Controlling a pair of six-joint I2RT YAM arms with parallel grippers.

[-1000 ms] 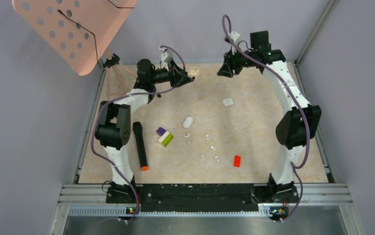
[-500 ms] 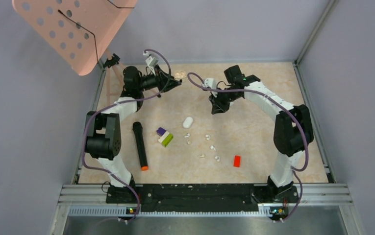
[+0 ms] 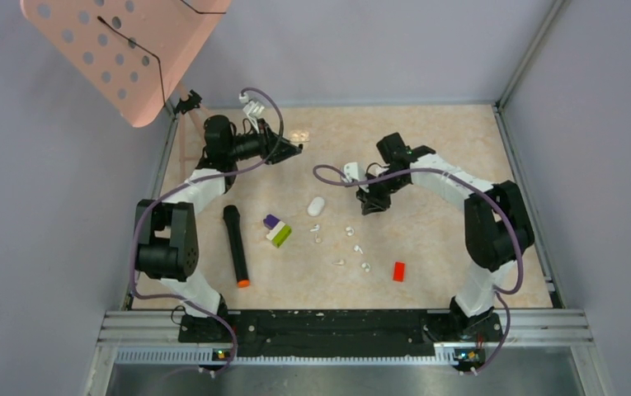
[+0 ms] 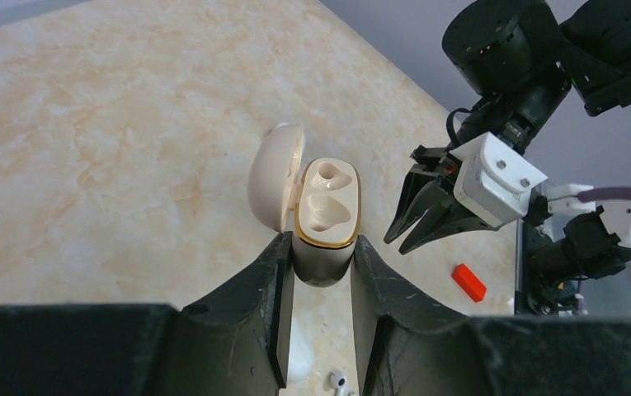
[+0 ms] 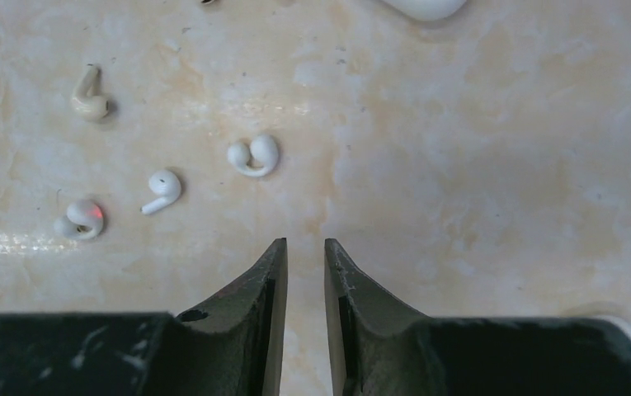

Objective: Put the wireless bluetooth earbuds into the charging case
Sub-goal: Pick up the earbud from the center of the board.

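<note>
From the top camera, the left hand [image 3: 293, 149] is way up around 11 o'clock on the bench [image 3: 427, 247], and all you get is a pale blob at its tips. The left wrist cam clears it up: that blob is the charging case [image 4: 327, 210], clamped by its base between the two fingers. Its lid is flipped back toward 10 o'clock, it has a gold rim, and both wells are empty. The right hand [image 3: 370, 205] sits just right of bench centre. Its own wrist cam shows it released, jaws only a sliver apart with nothing in the gap, over bare marble. The earbuds [image 3: 349, 231] are all loose on the bench, scattered at 6 to 7 o'clock of that hand in the top view, near a closed white case [image 3: 317, 205]. Overhead they're just white specks. The right wrist cam catches four of them at 9 to 11 o'clock of its fingertips, including a red-lit bud [image 5: 81, 219]. The red brick [image 3: 398, 271] sits at 5 o'clock of the scatter, with a purple-green block [image 3: 277, 232] and a black microphone [image 3: 236, 246] off at 9 o'clock.
</note>
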